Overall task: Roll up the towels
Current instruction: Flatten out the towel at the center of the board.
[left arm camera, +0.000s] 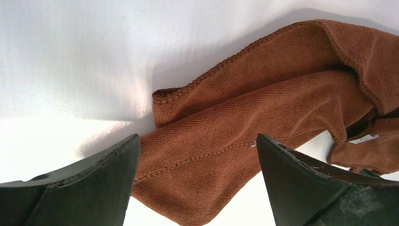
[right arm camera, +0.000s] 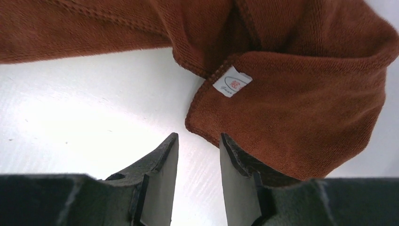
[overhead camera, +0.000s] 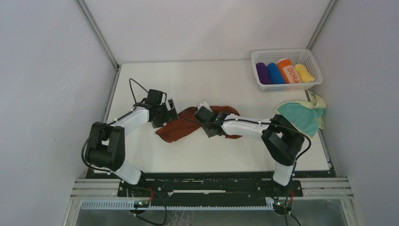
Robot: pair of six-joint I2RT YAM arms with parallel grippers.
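Roughly central on the table lies the crumpled rust-brown towel, with bare surface toward the near edge. The left gripper gapes over its left end. The right gripper is narrowly parted and empty at its hem. The teal towel drapes the right edge.

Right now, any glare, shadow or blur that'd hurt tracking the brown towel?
Left wrist: table blown out white at left, soft shadow above the brown towel, weave sharp. Right wrist: glare on the table left of centre, the label print too small to read. Top external: even light, no glare.
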